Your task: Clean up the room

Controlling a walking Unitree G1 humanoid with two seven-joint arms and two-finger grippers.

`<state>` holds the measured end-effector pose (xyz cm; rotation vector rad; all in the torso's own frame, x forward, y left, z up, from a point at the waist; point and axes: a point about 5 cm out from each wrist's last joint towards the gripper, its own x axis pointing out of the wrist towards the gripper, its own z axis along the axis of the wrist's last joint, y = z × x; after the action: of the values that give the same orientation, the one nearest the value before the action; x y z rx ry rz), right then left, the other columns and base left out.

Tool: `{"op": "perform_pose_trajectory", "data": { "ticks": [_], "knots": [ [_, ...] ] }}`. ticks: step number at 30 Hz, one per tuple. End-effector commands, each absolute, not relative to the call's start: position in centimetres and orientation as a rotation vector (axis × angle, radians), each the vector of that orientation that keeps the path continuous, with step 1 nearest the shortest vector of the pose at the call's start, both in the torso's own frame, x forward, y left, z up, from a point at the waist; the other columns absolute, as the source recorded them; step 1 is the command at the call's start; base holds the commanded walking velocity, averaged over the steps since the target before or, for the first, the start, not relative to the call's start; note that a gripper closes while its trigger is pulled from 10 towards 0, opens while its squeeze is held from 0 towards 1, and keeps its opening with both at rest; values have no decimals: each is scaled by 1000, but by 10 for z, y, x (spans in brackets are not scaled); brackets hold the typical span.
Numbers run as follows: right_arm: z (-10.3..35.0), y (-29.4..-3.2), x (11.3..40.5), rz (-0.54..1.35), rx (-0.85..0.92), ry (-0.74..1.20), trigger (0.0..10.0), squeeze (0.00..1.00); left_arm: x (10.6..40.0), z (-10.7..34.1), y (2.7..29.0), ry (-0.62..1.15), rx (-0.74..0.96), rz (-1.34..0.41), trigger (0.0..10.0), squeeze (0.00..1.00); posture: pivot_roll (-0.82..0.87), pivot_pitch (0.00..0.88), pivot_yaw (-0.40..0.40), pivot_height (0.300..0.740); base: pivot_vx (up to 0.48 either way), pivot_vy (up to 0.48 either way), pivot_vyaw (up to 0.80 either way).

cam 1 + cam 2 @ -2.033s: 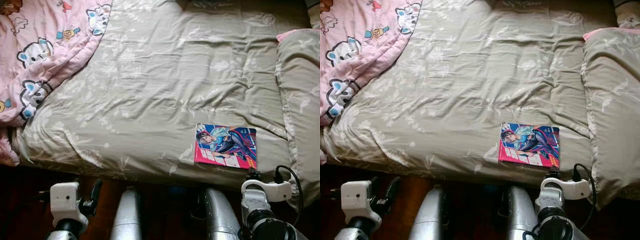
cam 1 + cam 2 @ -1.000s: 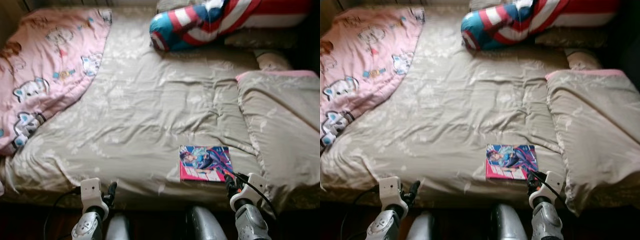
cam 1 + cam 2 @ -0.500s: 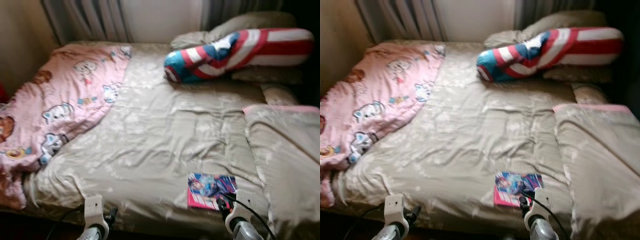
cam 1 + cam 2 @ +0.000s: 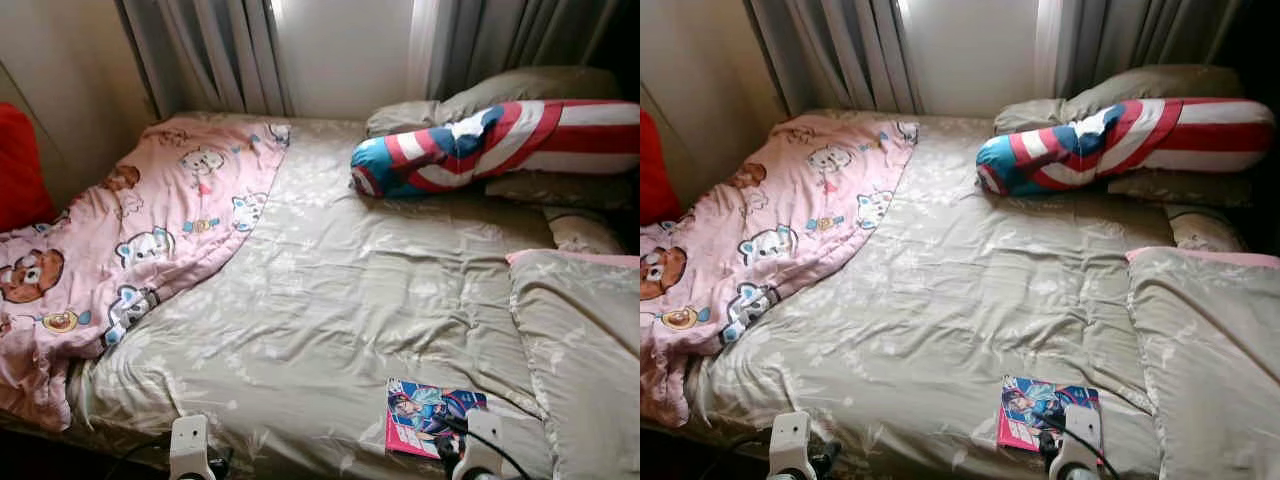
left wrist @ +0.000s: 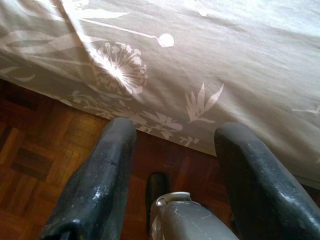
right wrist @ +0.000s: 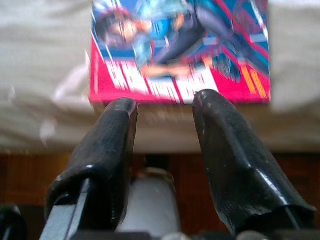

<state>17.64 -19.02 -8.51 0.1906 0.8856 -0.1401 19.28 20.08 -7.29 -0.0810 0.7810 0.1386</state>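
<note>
— what's on the bed, going from the left?

— a soft pink quilt printed with cartoon bears (image 4: 150, 230), rumpled over the left side. then the wrinkled beige bedcover with pale leaf prints (image 4: 340, 310). at the far end lies a long cylindrical bolster in red, white and blue stripes (image 4: 490, 145), and on the right a folded beige quilt with a pink edge (image 4: 585, 340).

— and the book?

— a thin, glossy comic book with a red and blue cover (image 4: 430, 418) lies flat near the front edge, right of middle, its long axis running along that edge.

— the arms?

— the left gripper (image 5: 175, 150) hangs over the bed's edge and the wooden parquet floor (image 5: 35, 155), fingers spread wide, holding nothing. the right gripper (image 6: 162, 102) is just short of the comic's near edge, fingers apart, empty.

— anything changed?

— the view has lifted since two seconds ago; the grey curtains (image 4: 220, 50) now show.
</note>
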Motion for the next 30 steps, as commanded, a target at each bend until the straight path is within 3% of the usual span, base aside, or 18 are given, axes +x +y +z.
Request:
{"op": "perform_pose_trajectory", "data": {
  "ticks": [1,11,15,30],
  "knots": [
    [-87,-197,171,-146,182,917,10000,0,189,-75,203,796,-71,149,10000,0,-32,0,-4,740,0,0,0],
    [-86,-210,168,-127,118,923,10000,0,187,-76,204,816,-61,142,10000,0,-28,33,-1,740,0,0,160],
    [-85,-218,168,-160,151,923,10000,0,186,-77,204,822,-55,140,10000,0,-26,49,0,740,0,401,619],
    [-82,-218,173,-145,162,915,10000,0,181,-79,208,852,-53,148,10000,0,-33,106,0,740,0,424,0]
  ]
}}
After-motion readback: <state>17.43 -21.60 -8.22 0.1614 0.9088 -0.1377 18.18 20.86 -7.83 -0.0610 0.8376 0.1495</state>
